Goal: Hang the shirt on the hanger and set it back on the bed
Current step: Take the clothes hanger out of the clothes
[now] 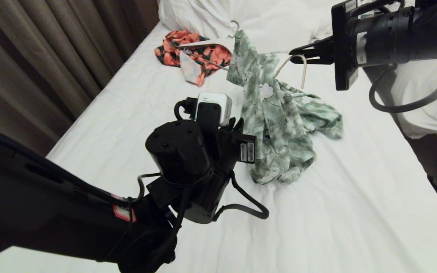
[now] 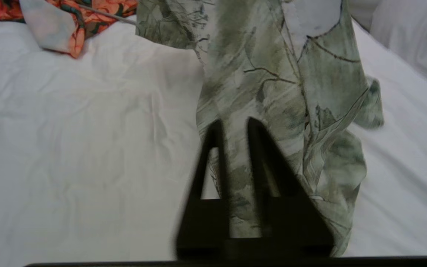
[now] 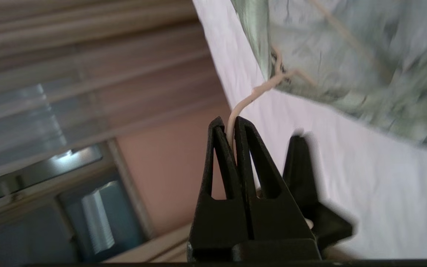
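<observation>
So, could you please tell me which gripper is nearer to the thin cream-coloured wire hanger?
The right gripper: it is shut on the hanger by the hook, above the white bed. The left gripper is lower down, at the green floral shirt's hanging fabric.

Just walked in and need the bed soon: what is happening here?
The right gripper is shut on the hook of the hanger, holding the shirt up above the bed. The left gripper is beside the hanging cloth with its fingers slightly apart. The shirt's lower part lies on the sheet.
</observation>
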Motion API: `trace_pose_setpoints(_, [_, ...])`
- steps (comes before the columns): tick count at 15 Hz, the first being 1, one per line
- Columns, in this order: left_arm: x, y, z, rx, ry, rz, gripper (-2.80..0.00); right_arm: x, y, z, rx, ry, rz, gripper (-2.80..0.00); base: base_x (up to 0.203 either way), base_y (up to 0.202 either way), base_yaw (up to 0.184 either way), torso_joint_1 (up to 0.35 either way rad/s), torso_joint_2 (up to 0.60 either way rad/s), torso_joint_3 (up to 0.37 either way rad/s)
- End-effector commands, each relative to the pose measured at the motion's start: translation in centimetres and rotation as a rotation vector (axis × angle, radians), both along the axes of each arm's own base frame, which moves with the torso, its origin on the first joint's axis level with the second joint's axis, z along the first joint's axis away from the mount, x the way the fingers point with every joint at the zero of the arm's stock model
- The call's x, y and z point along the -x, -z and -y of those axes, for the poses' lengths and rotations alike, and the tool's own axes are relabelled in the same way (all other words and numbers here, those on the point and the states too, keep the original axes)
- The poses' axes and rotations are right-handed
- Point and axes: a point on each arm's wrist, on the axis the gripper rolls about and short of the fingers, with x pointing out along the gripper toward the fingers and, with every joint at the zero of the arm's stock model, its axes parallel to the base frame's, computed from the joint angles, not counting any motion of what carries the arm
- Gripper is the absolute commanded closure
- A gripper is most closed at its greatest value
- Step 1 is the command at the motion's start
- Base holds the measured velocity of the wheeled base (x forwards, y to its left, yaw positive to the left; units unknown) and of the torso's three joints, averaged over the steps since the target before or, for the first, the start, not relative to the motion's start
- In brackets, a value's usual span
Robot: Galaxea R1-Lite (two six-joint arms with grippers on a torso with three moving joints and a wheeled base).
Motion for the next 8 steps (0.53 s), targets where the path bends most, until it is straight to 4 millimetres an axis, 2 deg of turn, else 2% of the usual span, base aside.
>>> trace_pose_setpoints(1, [0.0,0.3,0.2,-0.017,-0.006,0.010,-2.80,0.2,-0.1,0.0,-0.009,-0.015,-0.011,0.00,0.000,0.000,0.000,0.000,0.00,0.000])
trace_pose_setpoints(6, [0.6,-1.7,-0.5,-0.032,-0.085,0.212,-2.80,0.2,0.2,-0.8,-0.017,-0.073,-0.023,0.00,0.000,0.000,0.000,0.000,0.00,0.000])
trace_pose_setpoints(8, [0.9,-1.9,-0.4,-0.025,-0.092,0.216,-2.80,-0.2,0.5,-1.1,-0.015,-0.079,-0.029,0.00,0.000,0.000,0.000,0.000,0.00,0.000])
